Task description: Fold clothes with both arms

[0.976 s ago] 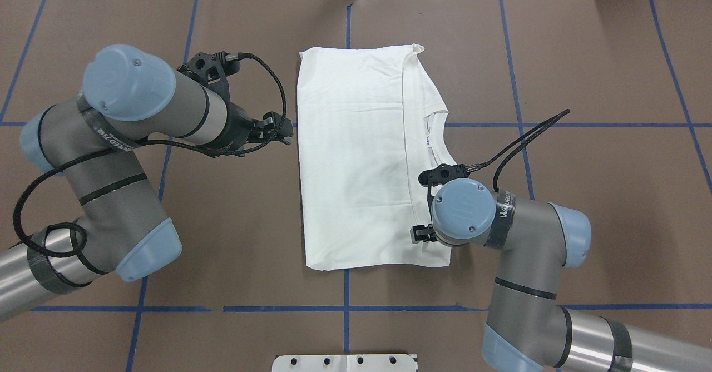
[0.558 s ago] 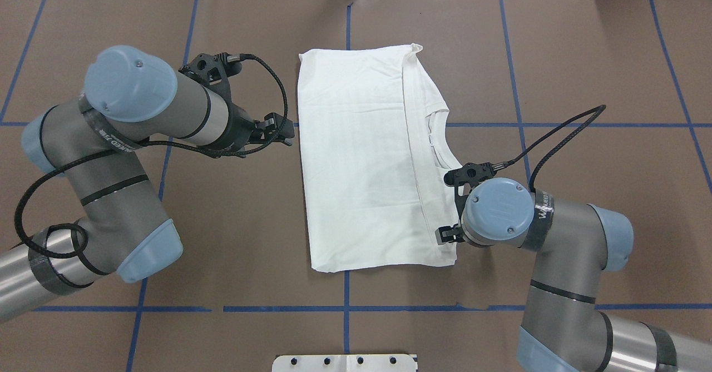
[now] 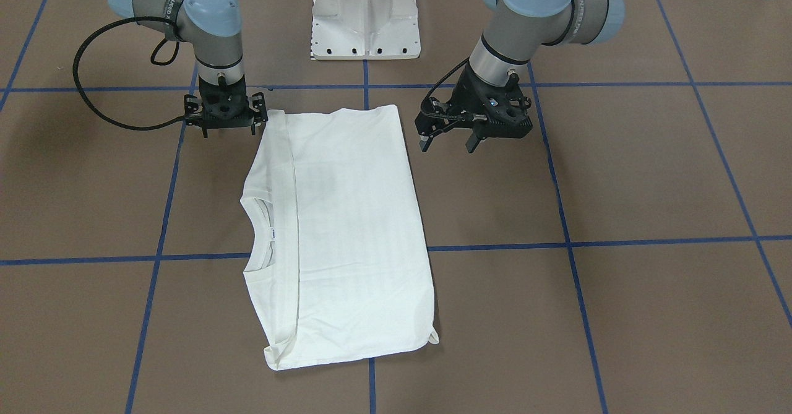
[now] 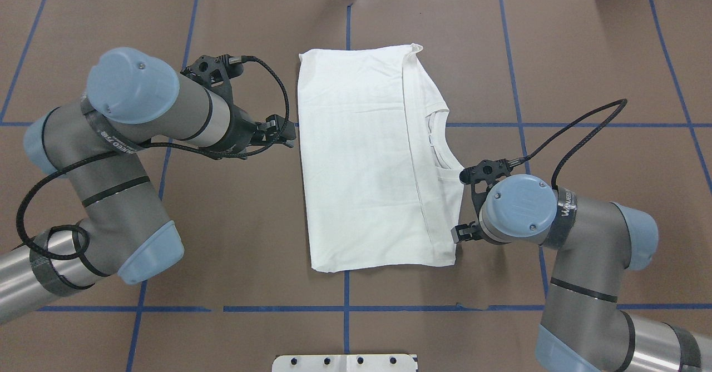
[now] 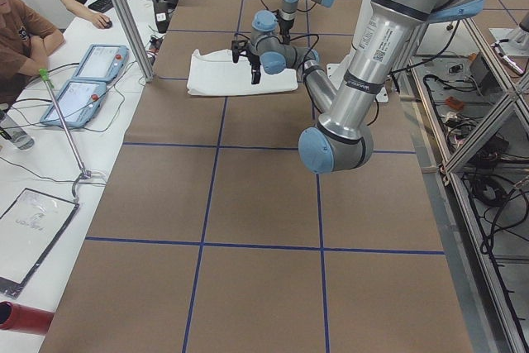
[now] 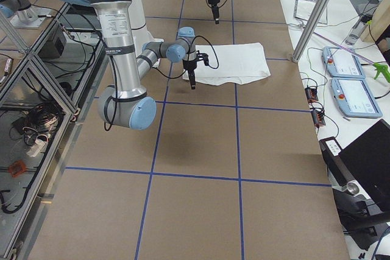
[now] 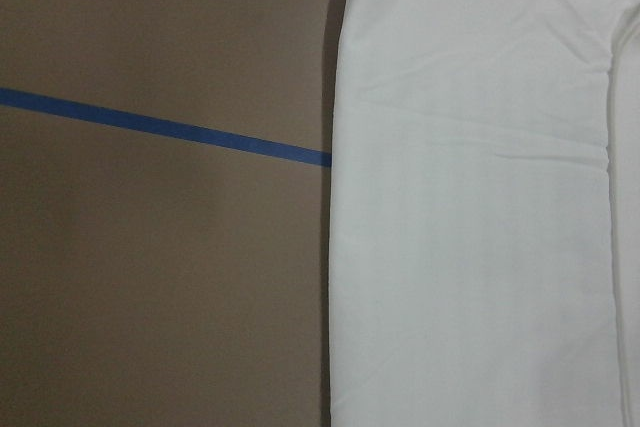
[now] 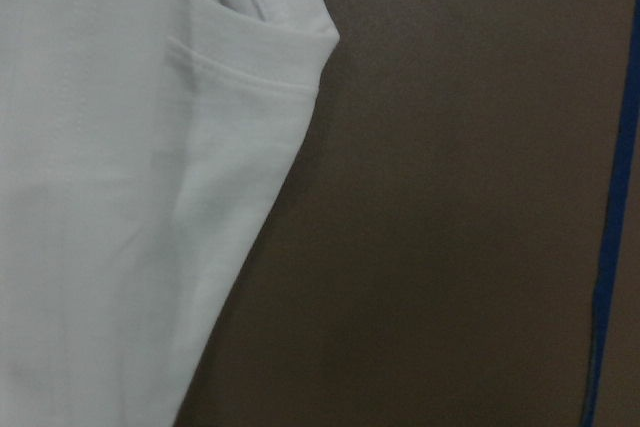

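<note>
The shirt (image 4: 361,160) at frame centre is plain white. The desk (image 4: 601,55) is brown, gridded with blue tape (image 4: 639,125). The left arm (image 4: 117,188) and right arm (image 4: 584,222) are grey with light-blue joint caps (image 4: 132,85).

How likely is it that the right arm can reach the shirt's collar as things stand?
Probably yes. The right gripper hangs open at the edge of the shirt, the collar lies uncovered on that side, and nothing stands between them.

A robotics lab: a brown worktop (image 4: 233,205) gridded with blue tape (image 4: 389,308), a left arm (image 4: 122,155) and right arm (image 4: 584,233) by a white pedestal (image 3: 365,12), aluminium framing (image 5: 124,18), teach pendants (image 5: 101,61), loose cables (image 6: 33,117), a person (image 5: 25,26) at a side desk (image 5: 50,142).
</note>
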